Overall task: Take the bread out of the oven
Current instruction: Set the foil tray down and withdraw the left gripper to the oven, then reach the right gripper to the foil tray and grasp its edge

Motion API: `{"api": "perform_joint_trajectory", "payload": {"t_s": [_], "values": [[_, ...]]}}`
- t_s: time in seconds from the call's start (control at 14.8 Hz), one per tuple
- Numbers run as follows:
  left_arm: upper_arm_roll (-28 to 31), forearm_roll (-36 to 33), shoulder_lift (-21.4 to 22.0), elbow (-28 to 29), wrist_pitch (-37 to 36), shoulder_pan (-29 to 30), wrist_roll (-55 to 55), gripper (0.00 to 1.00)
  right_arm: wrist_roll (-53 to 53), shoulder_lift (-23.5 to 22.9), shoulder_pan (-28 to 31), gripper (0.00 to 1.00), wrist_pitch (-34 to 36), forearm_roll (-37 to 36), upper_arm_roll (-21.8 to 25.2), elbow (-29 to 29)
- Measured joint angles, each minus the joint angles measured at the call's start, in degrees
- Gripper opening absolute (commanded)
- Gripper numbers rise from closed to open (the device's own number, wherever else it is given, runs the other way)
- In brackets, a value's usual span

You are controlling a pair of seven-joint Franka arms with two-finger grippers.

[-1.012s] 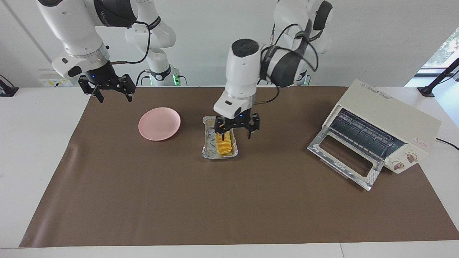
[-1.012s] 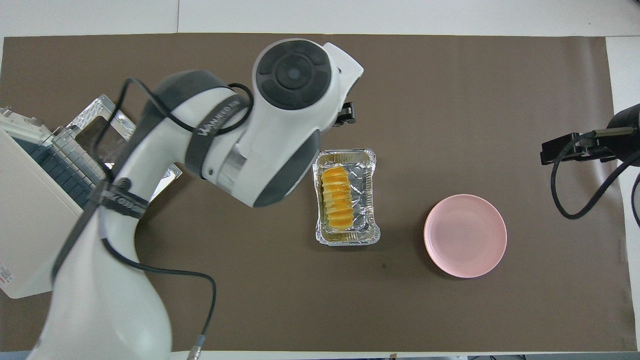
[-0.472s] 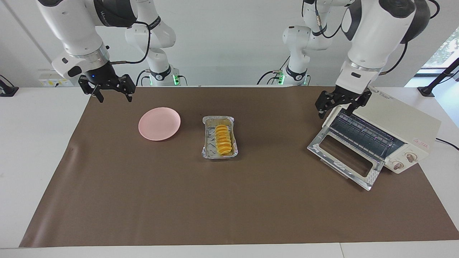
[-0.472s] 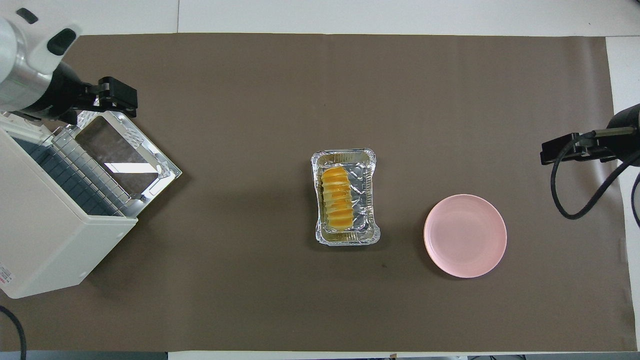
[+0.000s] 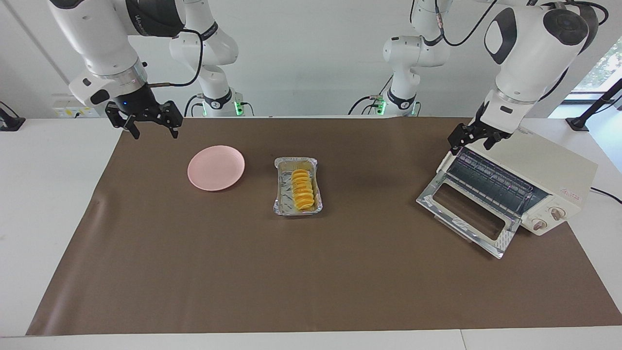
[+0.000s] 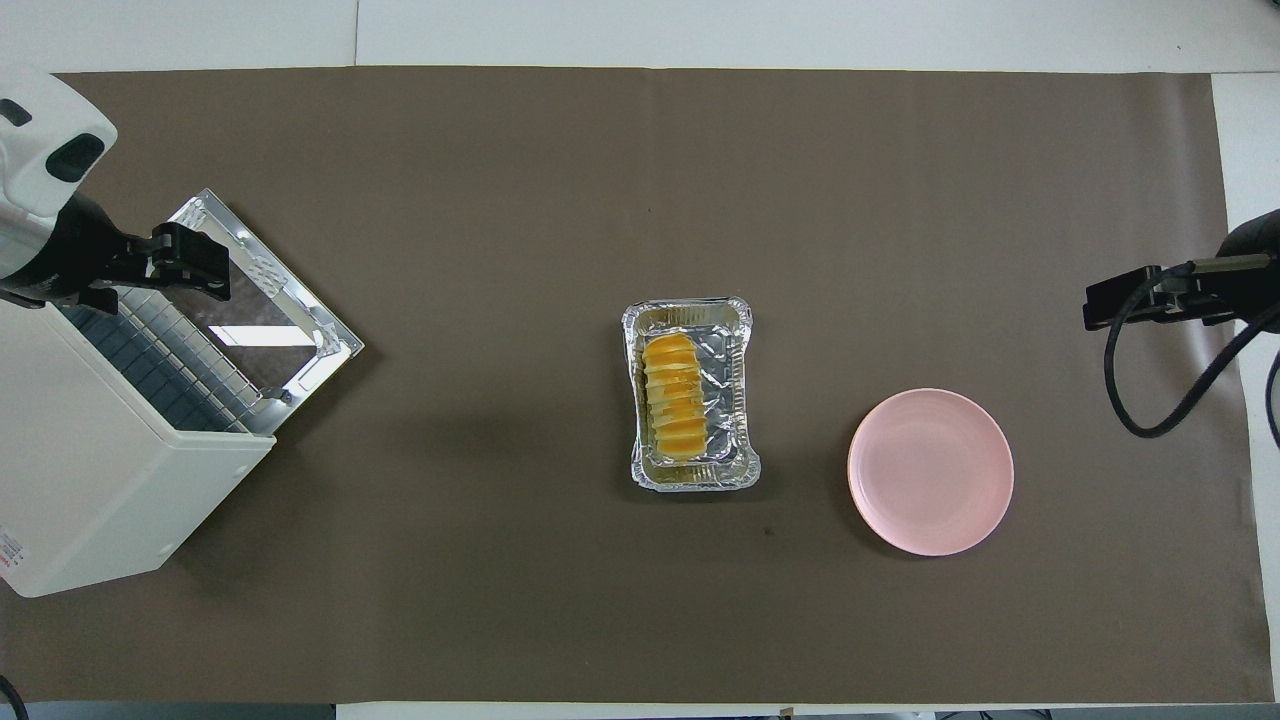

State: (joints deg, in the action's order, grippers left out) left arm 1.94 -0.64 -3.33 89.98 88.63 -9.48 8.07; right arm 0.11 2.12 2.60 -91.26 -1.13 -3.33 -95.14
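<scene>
The bread (image 5: 302,190), a ridged golden-orange loaf, lies in a crinkled silver foil tray (image 5: 281,163) on the brown mat at mid-table; it also shows in the overhead view (image 6: 672,410) in the foil tray (image 6: 737,330). The cream-white oven (image 5: 534,160) stands at the left arm's end of the table with its glass door (image 5: 505,238) dropped open and its wire rack bare. It also shows in the overhead view (image 6: 90,470). My left gripper (image 5: 474,140) hangs open and empty over the oven's upper front edge (image 6: 185,275). My right gripper (image 5: 154,127) waits open and empty in the air near the mat's corner at its own end (image 6: 1130,300).
A pink round plate (image 5: 215,167) lies beside the foil tray toward the right arm's end (image 6: 930,472). The brown mat (image 5: 311,282) covers most of the white table. A cable trails from the oven past the mat's edge.
My left arm has swung away from over the foil tray to the oven, then settled over its upper front edge. The tray with the bread stayed put. The right arm has not moved.
</scene>
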Motion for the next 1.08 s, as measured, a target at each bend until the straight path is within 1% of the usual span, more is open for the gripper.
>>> {"api": "perform_joint_trajectory", "payload": {"t_s": [0.13,0.27,0.47,0.67,0.81,0.94,1.08], "values": [[0.08,0.0,1.18,0.27,-2.06,0.58,-4.31,1.0,0.0,0.11,-0.17,1.0,0.0,0.02,-0.48,-0.87],[0.06,0.0,2.28,0.31,-2.81,1.02,-5.88,1.0,0.02,0.16,-1.47,1.0,-0.11,0.13,-1.06,-2.09],[-0.1,0.0,3.49,0.4,-2.94,1.53,-6.62,1.0,2.78,0.15,-6.32,1.0,-2.64,0.2,-1.47,-5.53],[-1.99,0.0,3.53,0.88,-2.98,1.72,-7.15,1.0,6.04,0.03,-11.54,1.0,-5.68,0.49,-1.67,-11.57],[-3.01,0.0,3.53,1.24,-2.98,1.71,-7.14,1.0,7.63,0.01,-13.5,1.0,-9.53,1.99,-1.73,-15.75],[-2.98,0.0,3.58,1.25,-2.91,1.72,-7.14,1.0,8.9,-0.09,-14.3,1.0,-15.29,2.9,-1.71,-19.29],[-2.87,0.0,3.69,1.24,-2.89,1.73,-7.14,1.0,11.65,-0.8,-15.65,1.0,-19.04,3.17,-1.74,-21.36]]}}
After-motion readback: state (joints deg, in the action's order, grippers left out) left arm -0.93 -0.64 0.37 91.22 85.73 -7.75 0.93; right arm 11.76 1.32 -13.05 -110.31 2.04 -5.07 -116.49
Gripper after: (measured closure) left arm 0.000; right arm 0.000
